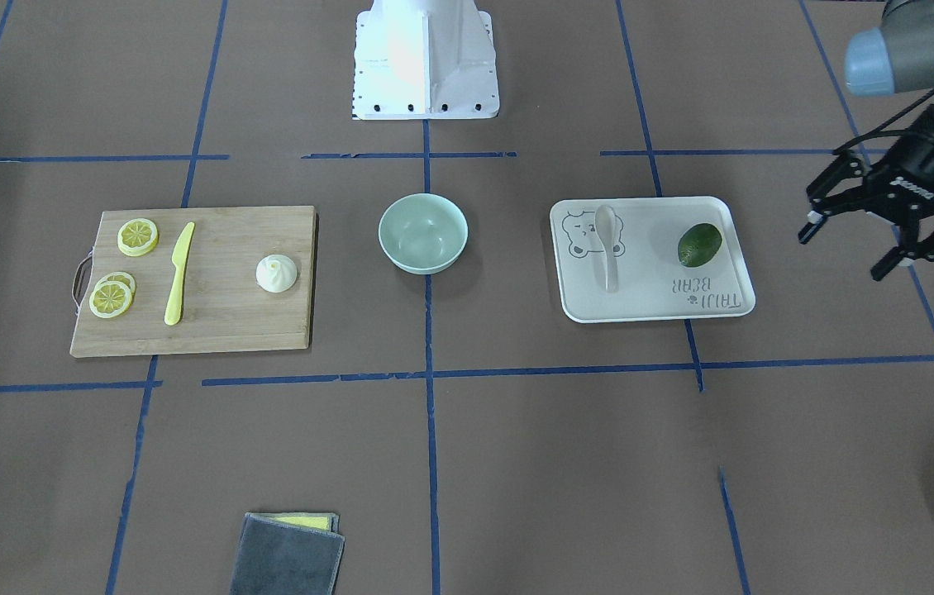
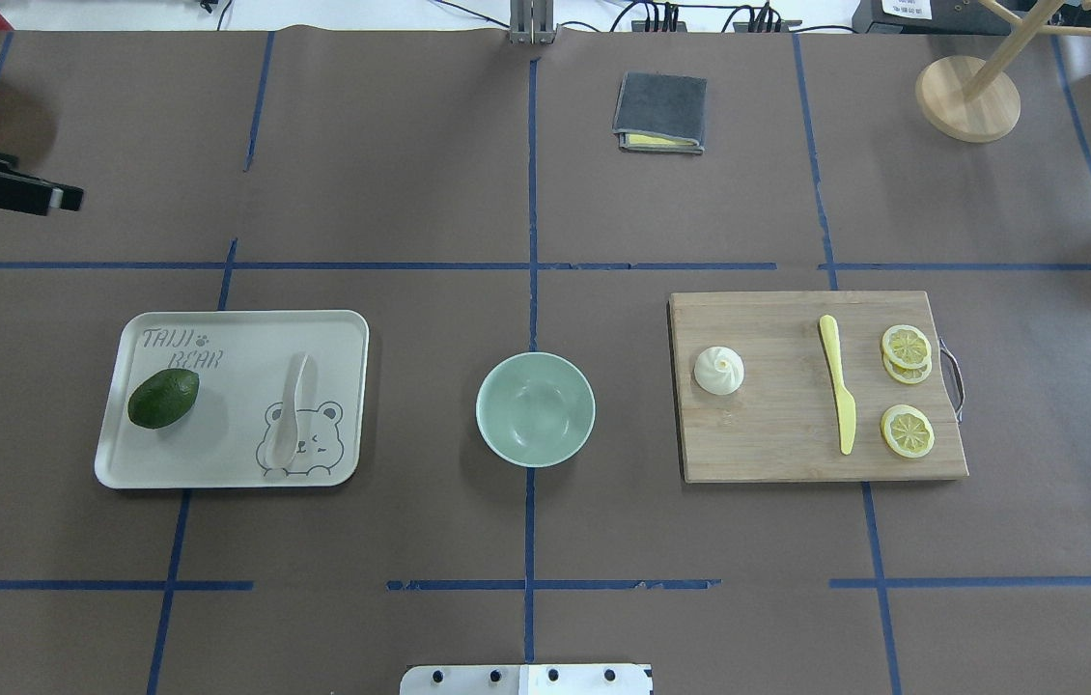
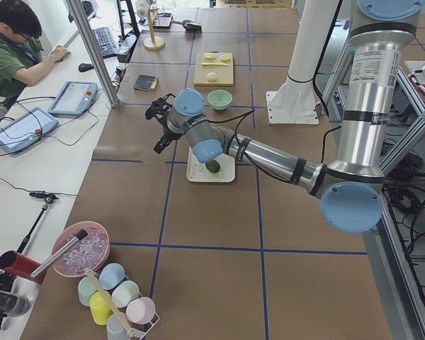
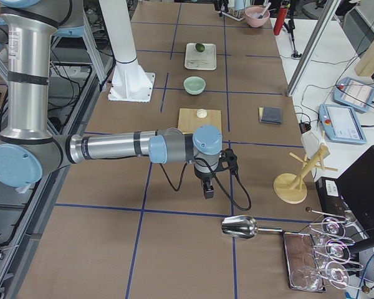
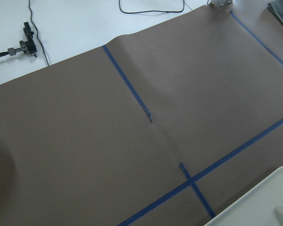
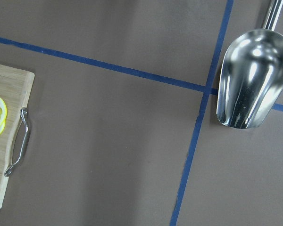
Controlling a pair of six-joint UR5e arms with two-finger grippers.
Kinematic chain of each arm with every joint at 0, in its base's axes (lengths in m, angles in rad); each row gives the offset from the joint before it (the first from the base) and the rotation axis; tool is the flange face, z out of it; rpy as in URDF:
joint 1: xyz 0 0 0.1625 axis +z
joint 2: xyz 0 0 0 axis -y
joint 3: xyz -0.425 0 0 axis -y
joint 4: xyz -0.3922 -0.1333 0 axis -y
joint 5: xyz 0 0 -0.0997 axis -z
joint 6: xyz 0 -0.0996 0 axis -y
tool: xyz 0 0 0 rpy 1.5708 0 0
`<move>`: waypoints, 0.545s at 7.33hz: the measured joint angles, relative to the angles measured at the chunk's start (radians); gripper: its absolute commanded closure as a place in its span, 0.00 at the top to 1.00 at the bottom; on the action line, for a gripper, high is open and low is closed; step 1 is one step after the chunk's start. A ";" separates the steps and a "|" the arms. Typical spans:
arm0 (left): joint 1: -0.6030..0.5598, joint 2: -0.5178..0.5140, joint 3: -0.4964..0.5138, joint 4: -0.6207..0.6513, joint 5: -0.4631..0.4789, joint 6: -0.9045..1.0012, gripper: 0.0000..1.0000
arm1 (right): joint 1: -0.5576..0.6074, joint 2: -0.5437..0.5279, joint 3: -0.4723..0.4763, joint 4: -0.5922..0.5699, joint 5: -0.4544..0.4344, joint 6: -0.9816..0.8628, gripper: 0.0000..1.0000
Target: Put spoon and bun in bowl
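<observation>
The left gripper (image 1: pixel 843 254) hangs over bare brown paper with its black jaws spread wide and nothing between them. The right gripper (image 4: pixel 206 185) shows only from the table's end, but its jaws stand wide open. It hovers near a shiny steel scoop (image 6: pixel 252 77). By my reckoning nothing is done yet, and both the picking up and the dropping in are left. Take the overhead view with the bowl (image 2: pixel 489 439) as the dial's centre. The bowl is round, smooth and pale mint, and it sits empty. At nine o'clock the spoon (image 2: pixel 293 410) lies on a matte cream tray (image 2: pixel 237 478) with rounded corners and a printed bear. It is white with a stubby handle and an oval scoop, and a dark green fruit (image 2: pixel 163 398) lies beside it. The left gripper is well apart from this tray, out toward ten o'clock. At three o'clock the bun (image 2: pixel 719 371), a white dome with swirled pleats, rests on a grained wooden board (image 2: pixel 777 454). The board also carries a yellow plastic knife (image 2: pixel 838 396) and lemon slices (image 2: pixel 907 347).
</observation>
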 measured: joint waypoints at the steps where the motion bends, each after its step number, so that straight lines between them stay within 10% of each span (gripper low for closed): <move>1: 0.104 -0.002 -0.008 0.004 0.109 -0.103 1.00 | 0.000 0.000 0.000 0.000 0.001 0.000 1.00; 4: 0.326 -0.021 -0.008 0.116 0.341 -0.310 0.91 | 0.000 0.001 0.001 0.001 0.002 -0.001 1.00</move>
